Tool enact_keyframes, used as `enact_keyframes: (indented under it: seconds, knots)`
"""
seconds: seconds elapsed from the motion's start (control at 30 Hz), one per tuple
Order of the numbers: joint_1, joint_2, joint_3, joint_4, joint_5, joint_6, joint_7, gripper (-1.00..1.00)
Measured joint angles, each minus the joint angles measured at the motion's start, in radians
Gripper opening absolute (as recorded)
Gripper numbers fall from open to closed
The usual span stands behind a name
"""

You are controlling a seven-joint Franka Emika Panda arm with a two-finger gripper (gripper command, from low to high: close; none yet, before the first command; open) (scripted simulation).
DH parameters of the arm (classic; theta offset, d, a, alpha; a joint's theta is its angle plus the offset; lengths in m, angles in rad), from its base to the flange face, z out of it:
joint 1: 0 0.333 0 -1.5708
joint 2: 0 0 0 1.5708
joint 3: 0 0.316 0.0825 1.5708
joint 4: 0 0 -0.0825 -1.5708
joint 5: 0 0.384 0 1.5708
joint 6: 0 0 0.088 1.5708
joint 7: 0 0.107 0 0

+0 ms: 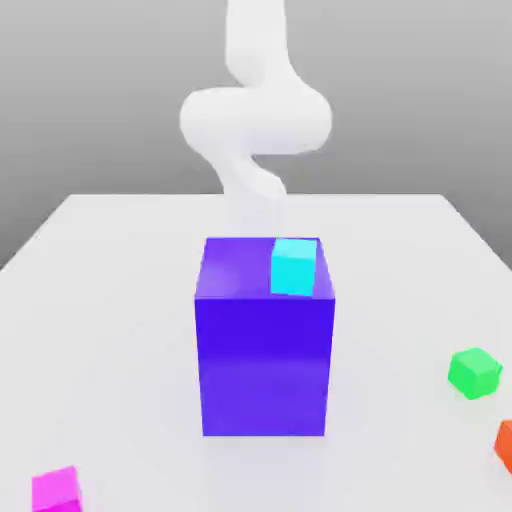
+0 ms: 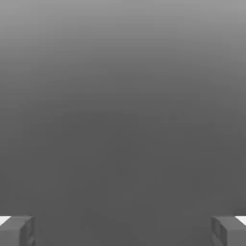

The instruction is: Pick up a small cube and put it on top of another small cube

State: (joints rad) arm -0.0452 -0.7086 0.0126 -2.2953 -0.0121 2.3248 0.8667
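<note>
the small magenta-pink cube (image 1: 55, 489) sits flat on the white table (image 1: 110, 330), plain-faced, near the front corner at the exterior view's left. it lies well apart from the gripper (image 2: 123, 230), whose fingers stand wide apart with nothing between them.

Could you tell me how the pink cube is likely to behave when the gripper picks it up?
The pink cube looks rigid and flat-faced, so it probably won't roll. Being small, it is likely light. Its smooth sides might slip if gripped off-centre.

White table (image 1: 120, 260), plain grey backdrop (image 1: 90, 90)
</note>
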Motion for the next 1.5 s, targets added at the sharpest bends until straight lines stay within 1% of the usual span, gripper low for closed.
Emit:
enact_keyframes:
  seconds: [0.3, 0.6, 0.8, 0.97, 1.13, 1.17, 1.37, 1.5]
  knots:
    - [-0.142, 0.333, 0.024, 0.017, -0.054, 0.090, 0.249, 0.00]
    - [-0.237, 0.659, -0.009, 0.034, -0.084, 0.179, 0.478, 0.00]
    - [-0.284, 0.874, -0.036, 0.045, -0.050, 0.240, 0.593, 0.00]
    - [-0.319, 1.052, -0.055, 0.053, 0.022, 0.291, 0.658, 0.00]
    - [-0.339, 1.233, -0.047, 0.085, 0.055, 0.409, 0.665, 0.00]
    - [-0.340, 1.253, -0.046, 0.090, 0.057, 0.425, 0.664, -1.00]
    - [-0.341, 1.263, -0.045, 0.092, 0.057, 0.434, 0.664, -1.00]
    - [-0.336, 1.160, -0.051, 0.069, 0.051, 0.354, 0.669, -1.00]
